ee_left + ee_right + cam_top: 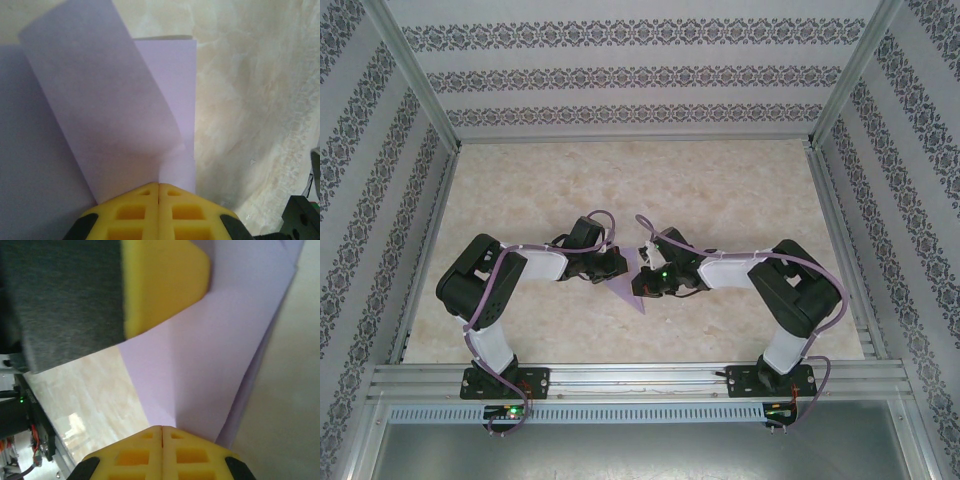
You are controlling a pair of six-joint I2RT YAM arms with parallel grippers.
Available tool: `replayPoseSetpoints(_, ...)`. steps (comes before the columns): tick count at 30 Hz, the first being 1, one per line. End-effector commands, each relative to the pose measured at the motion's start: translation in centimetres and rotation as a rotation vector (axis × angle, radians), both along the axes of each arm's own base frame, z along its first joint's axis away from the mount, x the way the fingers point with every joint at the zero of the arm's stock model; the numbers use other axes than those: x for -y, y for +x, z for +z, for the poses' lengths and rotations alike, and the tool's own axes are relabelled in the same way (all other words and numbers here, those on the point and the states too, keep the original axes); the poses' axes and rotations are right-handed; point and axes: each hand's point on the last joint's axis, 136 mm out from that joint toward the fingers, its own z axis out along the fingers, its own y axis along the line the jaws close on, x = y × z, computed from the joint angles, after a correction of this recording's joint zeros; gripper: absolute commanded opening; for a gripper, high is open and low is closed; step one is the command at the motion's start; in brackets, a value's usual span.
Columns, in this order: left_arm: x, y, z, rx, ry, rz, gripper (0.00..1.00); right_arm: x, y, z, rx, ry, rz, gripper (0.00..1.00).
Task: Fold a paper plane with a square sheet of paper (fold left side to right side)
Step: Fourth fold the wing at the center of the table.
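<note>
Left pincer (159, 186) and right pincer (162, 428) both clamped on the paper (624, 289); one uneven tug could tear it or skew the crease.

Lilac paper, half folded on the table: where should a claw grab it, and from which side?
Probably the lifted flap of the lilac paper, pinched at its curling free edge from the open side; it stands clear of the table, while the lower layer lies flat.

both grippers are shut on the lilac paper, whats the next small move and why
Probably the left gripper lays its flap of the lilac paper down rightward while the right gripper holds: the flap stands curled, not yet flat.
</note>
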Motion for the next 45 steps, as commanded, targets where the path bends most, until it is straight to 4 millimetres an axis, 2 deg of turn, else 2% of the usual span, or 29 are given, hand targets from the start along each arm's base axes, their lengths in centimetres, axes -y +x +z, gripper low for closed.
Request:
replayPoseSetpoints(1, -2.4, -1.8, -3.2, -0.102, 0.139, 0.048, 0.00, 0.3, 0.1, -1.0, 0.010, -0.048, -0.010, 0.00)
replayPoseSetpoints(12, -2.3, -1.6, -2.5, -0.086, 0.130, 0.049, 0.02, 1.3, -0.6, -2.8, -0.019, -0.110, 0.000, 0.00)
replayPoseSetpoints(18, -1.8, -0.6, -0.8, -0.045, 0.111, 0.041, 0.05, 1.8, -1.5, -3.9, -0.048, -0.134, 0.009, 0.00)
replayPoseSetpoints(23, -1.3, 0.6, 1.8, 0.026, 0.082, 0.045, 0.06, 2.5, -2.0, -4.6, -0.061, -0.161, 0.005, 0.00)
replayPoseSetpoints(29, -1.3, 0.2, 4.0, 0.083, 0.038, 0.046, 0.05, 2.9, -2.2, -5.1, -0.064, -0.189, -0.001, 0.00)
replayPoseSetpoints(37, 0.6, -2.8, 3.3, 0.050, -0.038, -0.011, 0.04, 3.1, -2.2, -5.7, -0.064, -0.212, -0.003, 0.00)
replayPoseSetpoints(45, 2.4, -2.9, 2.5, 0.045, -0.064, -0.041, 0.04, 3.7, -2.2, -6.0, -0.059, -0.259, 0.003, 0.00)
